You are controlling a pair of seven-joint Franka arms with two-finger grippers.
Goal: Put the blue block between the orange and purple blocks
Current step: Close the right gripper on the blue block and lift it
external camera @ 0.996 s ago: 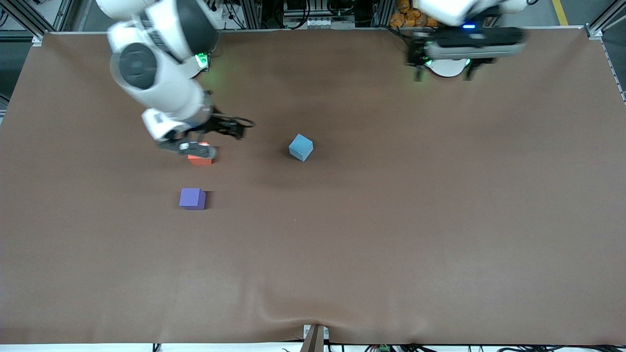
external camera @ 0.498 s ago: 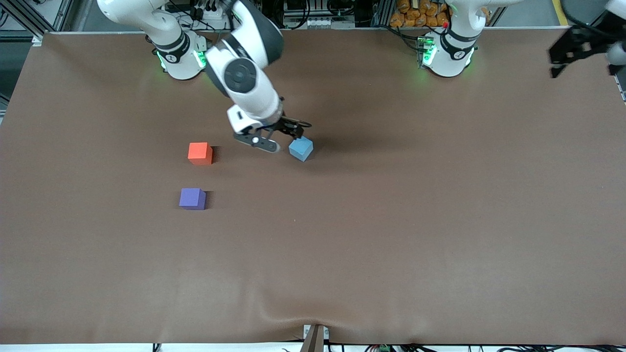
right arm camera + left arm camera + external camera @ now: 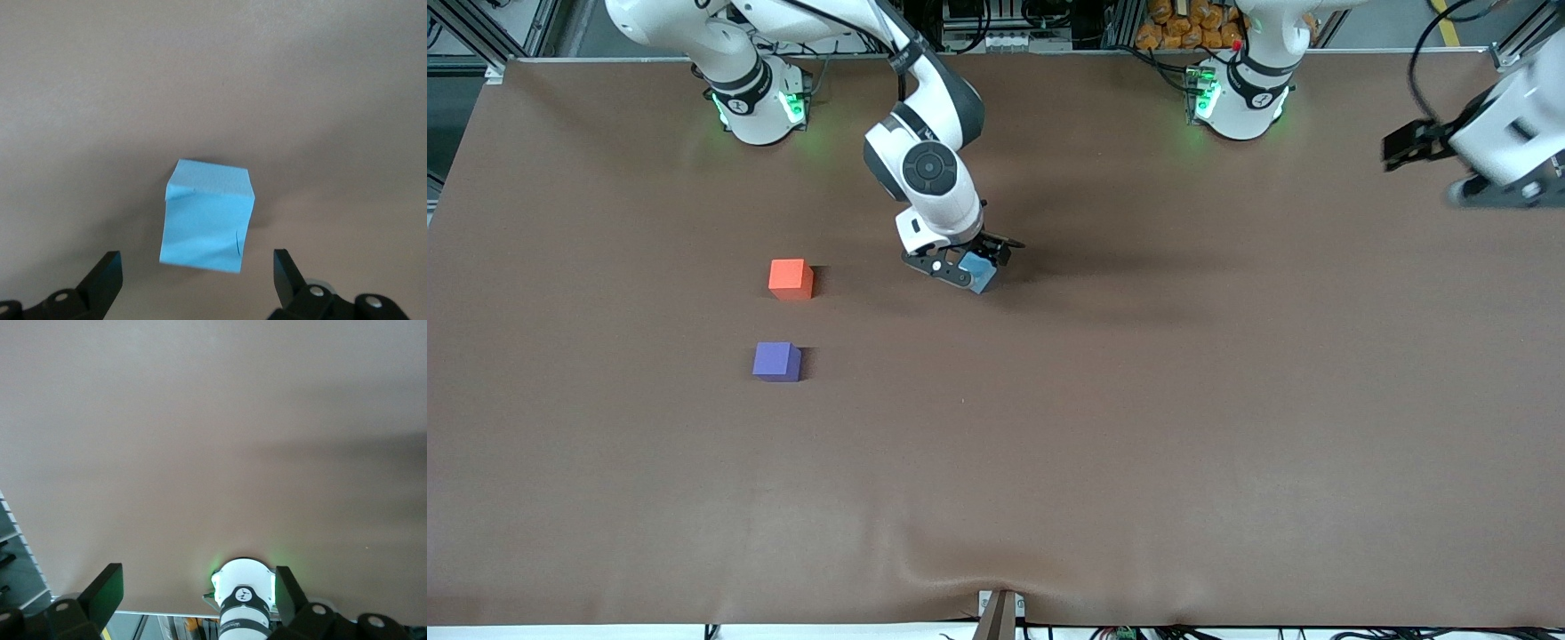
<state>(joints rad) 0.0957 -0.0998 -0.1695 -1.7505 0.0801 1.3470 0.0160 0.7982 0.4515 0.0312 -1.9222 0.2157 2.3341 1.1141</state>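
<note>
The light blue block point(image 3: 980, 271) sits on the brown table mid-way between the arms' ends; it also shows in the right wrist view point(image 3: 208, 217). My right gripper point(image 3: 967, 264) is open and hangs just over it, one finger on each side and apart from it. The orange block point(image 3: 791, 278) lies toward the right arm's end. The purple block point(image 3: 776, 361) lies nearer the front camera than the orange one, with a gap between them. My left gripper point(image 3: 1440, 160) is open and empty, up over the left arm's end of the table; it also shows in the left wrist view point(image 3: 198, 597).
The brown table cover point(image 3: 1138, 400) spreads wide around the blocks. The right arm's base point(image 3: 751, 98) and the left arm's base point(image 3: 1240, 89) stand along the table's edge farthest from the front camera. The left wrist view shows the left arm's base point(image 3: 243, 600).
My right gripper has swung from over the orange block toward the left arm's end and come down over the blue block. My left gripper has swung out to its end of the table.
</note>
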